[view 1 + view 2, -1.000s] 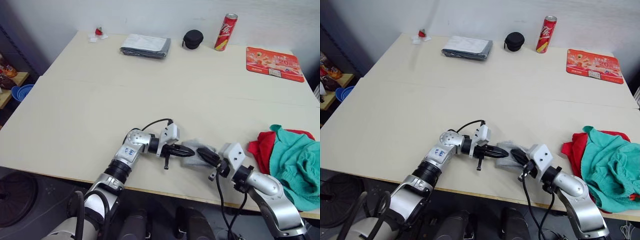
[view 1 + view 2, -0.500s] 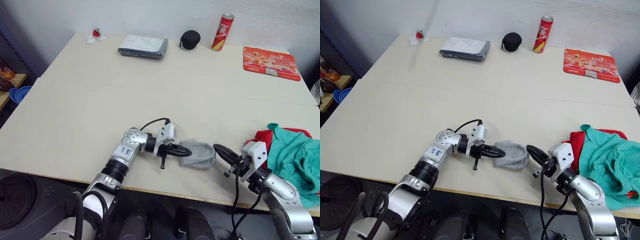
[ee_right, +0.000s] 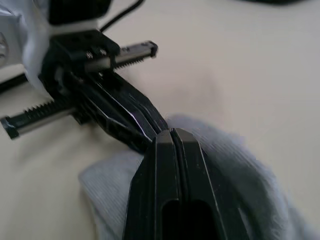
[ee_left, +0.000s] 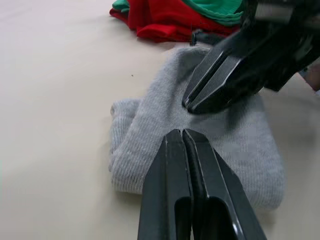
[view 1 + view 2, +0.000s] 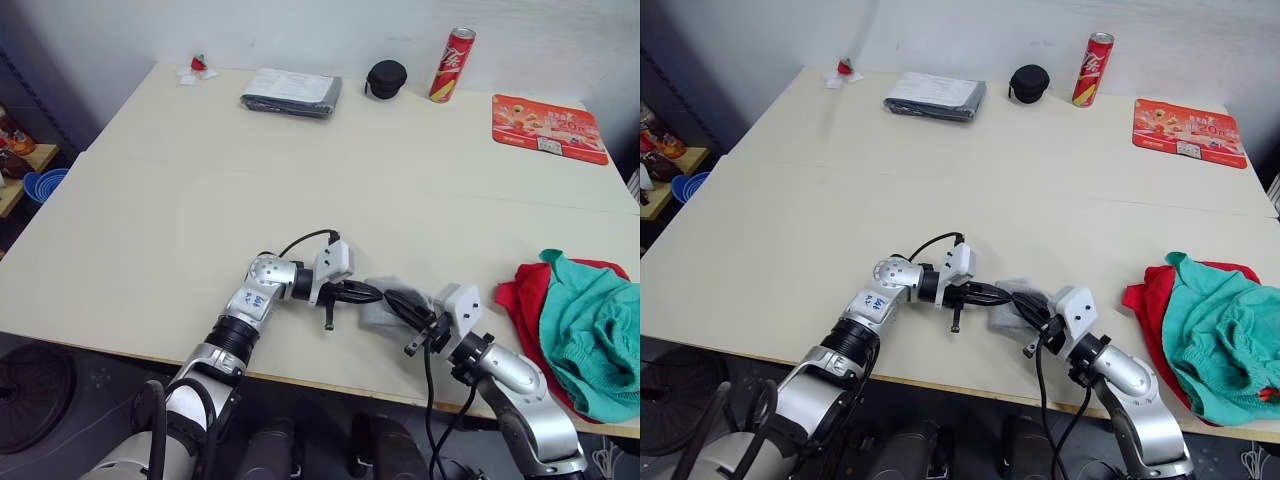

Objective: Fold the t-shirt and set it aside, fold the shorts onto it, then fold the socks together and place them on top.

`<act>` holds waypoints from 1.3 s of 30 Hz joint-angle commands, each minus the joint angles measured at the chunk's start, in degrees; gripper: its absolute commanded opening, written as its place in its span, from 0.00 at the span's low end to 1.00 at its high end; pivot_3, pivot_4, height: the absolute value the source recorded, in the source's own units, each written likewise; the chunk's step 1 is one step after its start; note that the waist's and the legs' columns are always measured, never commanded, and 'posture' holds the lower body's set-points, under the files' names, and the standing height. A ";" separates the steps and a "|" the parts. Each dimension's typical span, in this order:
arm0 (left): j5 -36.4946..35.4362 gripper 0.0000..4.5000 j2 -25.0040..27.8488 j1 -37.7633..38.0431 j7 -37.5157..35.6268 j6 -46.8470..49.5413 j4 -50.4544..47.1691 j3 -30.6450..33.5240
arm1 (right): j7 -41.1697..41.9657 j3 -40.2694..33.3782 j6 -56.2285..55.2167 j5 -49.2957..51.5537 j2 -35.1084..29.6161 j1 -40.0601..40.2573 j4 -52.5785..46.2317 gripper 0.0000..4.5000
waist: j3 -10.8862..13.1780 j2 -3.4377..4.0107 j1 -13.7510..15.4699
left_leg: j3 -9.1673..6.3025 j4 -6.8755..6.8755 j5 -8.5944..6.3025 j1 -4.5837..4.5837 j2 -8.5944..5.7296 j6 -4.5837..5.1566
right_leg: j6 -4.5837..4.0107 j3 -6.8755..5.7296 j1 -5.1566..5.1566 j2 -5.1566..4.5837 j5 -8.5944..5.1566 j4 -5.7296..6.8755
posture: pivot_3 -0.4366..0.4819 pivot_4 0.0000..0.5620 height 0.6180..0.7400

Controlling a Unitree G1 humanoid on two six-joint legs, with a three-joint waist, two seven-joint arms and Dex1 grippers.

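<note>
Socks [image 4: 200, 135] lie in a grey bundle near the front edge of the table [image 5: 300, 180], with both grippers pressed onto them. Left gripper [image 4: 182, 137] has its fingers closed together, tips on the fabric; right gripper [image 3: 171, 134] is likewise closed, meeting it from the other side. Off to the right, the teal shorts [image 5: 590, 325] sit heaped on the red t-shirt [image 5: 522, 292].

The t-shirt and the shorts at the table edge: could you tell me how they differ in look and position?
The t-shirt is bright red; the shorts are teal-green. The shorts lie on top and show most of their fabric, while the t-shirt lies underneath, peeking out along the side toward the socks. Both are crumpled rather than flat, piled together on the table, apart from both grippers.
</note>
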 commanded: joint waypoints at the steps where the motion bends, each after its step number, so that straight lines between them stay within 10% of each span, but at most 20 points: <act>1: 1.07 0.01 -0.27 -0.48 0.42 -1.41 1.25 -0.79 | -0.04 -5.27 1.24 5.63 0.09 1.70 -3.48 0.00 | 0.00 0.00 -0.02 | 0.00 0.00 0.00 0.01 0.00 0.00 | 0.00 0.00 0.00 0.00 0.00 0.01 | 0.48 0.27 1.00; 6: 1.14 0.00 -0.28 -0.88 0.15 -2.45 2.18 -0.46 | -1.19 -13.25 15.48 22.36 -4.07 4.97 -13.30 0.28 | 0.00 0.00 -0.01 | -0.06 0.02 0.00 0.01 0.01 0.01 | 0.00 0.01 0.02 -0.03 0.00 0.00 | 0.48 0.27 1.00; 8: 1.11 0.00 -0.21 -1.25 -0.04 -3.05 2.65 -0.31 | -10.06 -18.86 32.98 43.68 -11.87 7.52 -13.91 0.44 | -0.01 0.02 -0.03 | -0.07 0.05 -0.01 0.02 0.01 0.02 | 0.00 0.00 0.02 -0.06 0.00 0.01 | 0.48 0.27 1.00; 16: 1.51 0.00 -0.05 -3.44 -1.85 -5.53 6.04 -0.11 | -30.76 -20.44 48.06 81.70 -24.16 4.52 -2.56 0.98 | 0.00 -0.01 -0.12 | -0.16 0.05 -0.08 0.01 0.02 0.14 | -0.02 -0.05 0.05 -0.18 0.01 -0.27 | 0.48 0.27 1.00; 27: 1.44 0.00 0.04 -3.42 -1.93 -5.76 6.47 0.37 | -42.28 -8.33 47.28 87.97 -16.19 -10.11 7.00 0.98 | -0.05 -0.13 -0.27 | -0.13 0.11 -0.07 -0.05 0.02 0.17 | 0.00 -0.11 0.05 -0.17 0.02 -0.27 | 0.48 0.27 1.00; 39: -1.18 0.00 1.30 -2.37 -7.13 -5.18 4.67 0.96 | -40.06 -11.20 47.58 85.79 -13.67 -10.86 6.99 0.10 | -0.06 -0.13 -0.14 | -0.15 0.12 -0.10 -0.16 0.03 0.22 | 0.03 -0.17 0.04 -0.16 0.04 -0.12 | 0.48 0.27 1.00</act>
